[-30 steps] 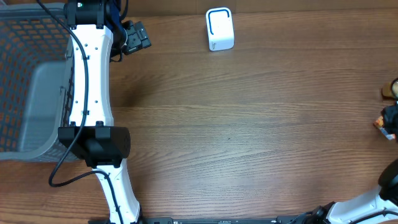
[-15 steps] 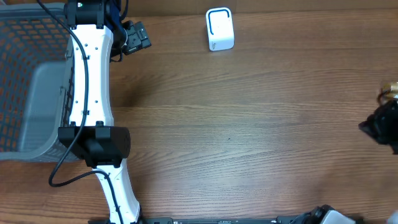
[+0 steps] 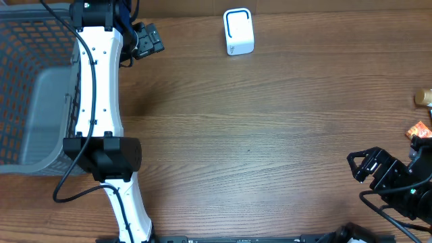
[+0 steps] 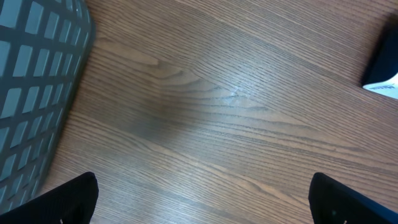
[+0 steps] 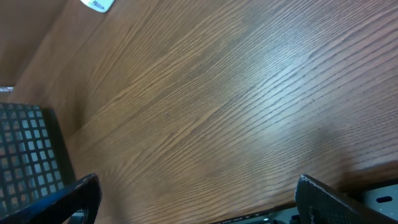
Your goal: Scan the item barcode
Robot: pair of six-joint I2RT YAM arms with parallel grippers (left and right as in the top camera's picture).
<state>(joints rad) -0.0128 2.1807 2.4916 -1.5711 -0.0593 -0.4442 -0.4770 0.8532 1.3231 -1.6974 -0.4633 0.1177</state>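
Observation:
The white barcode scanner [image 3: 238, 31] with a blue outline stands at the far middle of the table; one corner of the scanner [image 4: 381, 70] shows in the left wrist view, and a white sliver of the scanner [image 5: 98, 4] in the right wrist view. An orange item [image 3: 419, 129] lies at the right edge, cut off by the frame. My right gripper [image 3: 365, 166] [image 5: 199, 202] hovers open and empty near the front right. My left gripper [image 3: 149, 40] [image 4: 202, 202] stands open and empty at the far left, beside the basket.
A grey mesh basket [image 3: 27, 94] fills the left side, also seen as basket [image 4: 31, 81] and basket [image 5: 28, 149]. A tan object [image 3: 424, 97] sits at the right edge behind the orange item. The left arm [image 3: 101, 101] stretches along the basket's right wall.
My right gripper has gone from shut to open and swung from the right edge toward the front of the table. The orange item now lies uncovered. The left arm has not moved.

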